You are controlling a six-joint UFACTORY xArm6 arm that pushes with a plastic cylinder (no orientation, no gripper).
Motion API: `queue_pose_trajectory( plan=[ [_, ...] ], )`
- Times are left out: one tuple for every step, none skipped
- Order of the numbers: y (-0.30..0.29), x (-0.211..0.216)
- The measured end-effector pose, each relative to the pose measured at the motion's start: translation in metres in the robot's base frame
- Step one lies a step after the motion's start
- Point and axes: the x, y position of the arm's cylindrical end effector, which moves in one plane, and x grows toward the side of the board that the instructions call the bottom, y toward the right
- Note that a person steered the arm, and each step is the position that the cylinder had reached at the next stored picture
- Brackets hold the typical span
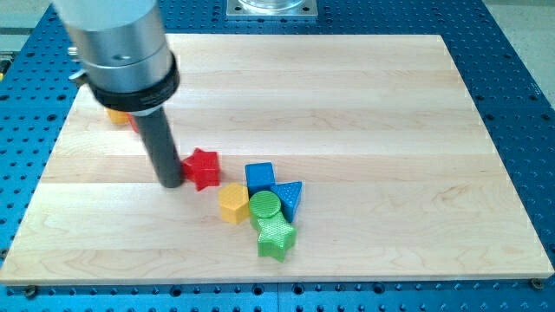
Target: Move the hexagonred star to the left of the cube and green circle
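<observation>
My tip is sitting right at the red star block's 9 o'clock side. There's no pincer showing, just the rod. The yellow hexagon block is touching the green cylinder.

We see red star flat on board, left of centre, nearer bottom edge than top. Yellow hexagon just below-right of it, touching green circle. Blue cube sits above circle, right of star, small gap.
</observation>
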Motion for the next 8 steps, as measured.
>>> queue_pose_trajectory(
  plan=[
    [0.028, 0.003],
    [0.028, 0.016],
    [0.003, -0.028],
    [0.007, -0.058],
    [0.036, -0.015],
    [0.051, 0.003],
    [-0.036, -0.017],
    [-0.120, -0.048]
  ],
)
